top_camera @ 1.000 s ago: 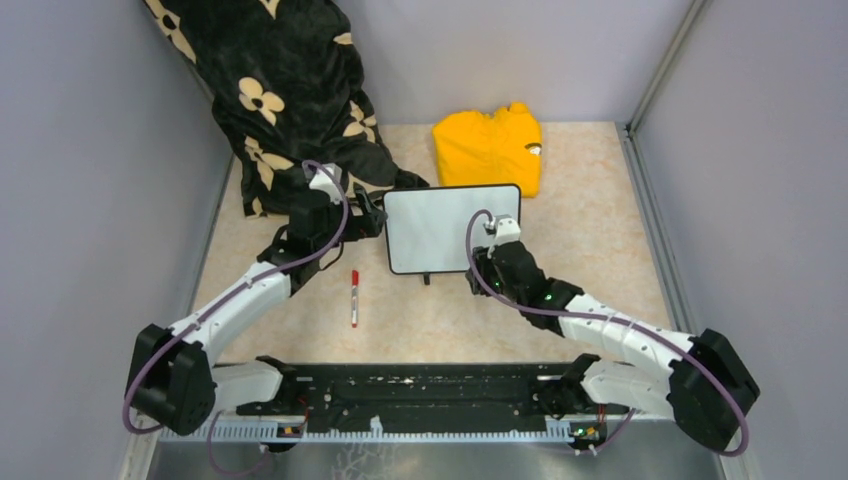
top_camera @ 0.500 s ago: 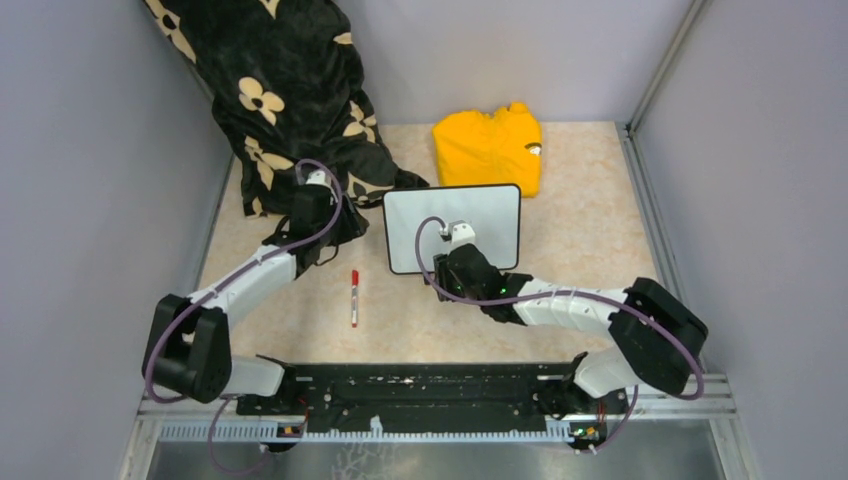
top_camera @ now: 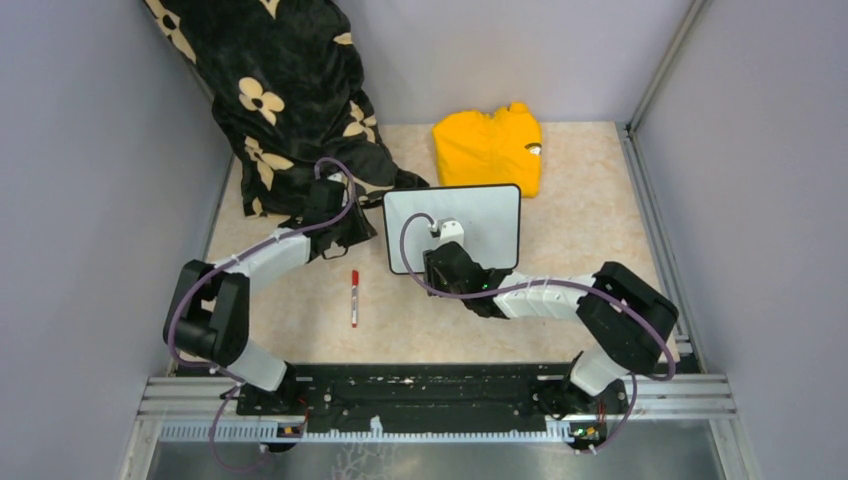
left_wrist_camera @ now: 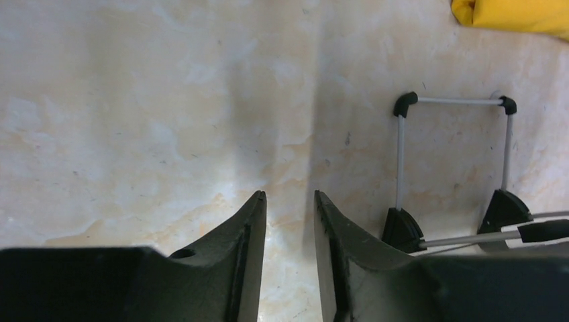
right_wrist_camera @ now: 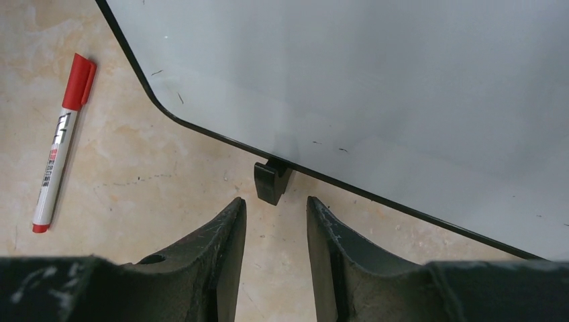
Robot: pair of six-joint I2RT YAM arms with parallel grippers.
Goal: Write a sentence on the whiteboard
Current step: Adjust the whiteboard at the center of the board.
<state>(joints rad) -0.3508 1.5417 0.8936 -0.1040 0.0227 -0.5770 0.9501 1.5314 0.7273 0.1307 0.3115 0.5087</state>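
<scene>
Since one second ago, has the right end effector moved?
Yes. The right end effector shifted to the robot's left along the near edge of the whiteboard, from its right end toward its left corner.

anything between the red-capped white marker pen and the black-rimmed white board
Only bare beige marbled tabletop lies between the marker pen and the whiteboard, shown in the right wrist view.

One whiteboard on the tabletop; one red-capped marker at its 8 o'clock; one yellow garment at 12 o'clock; one black flowered cloth at 10 o'clock; two arms: left arm, right arm.
</scene>
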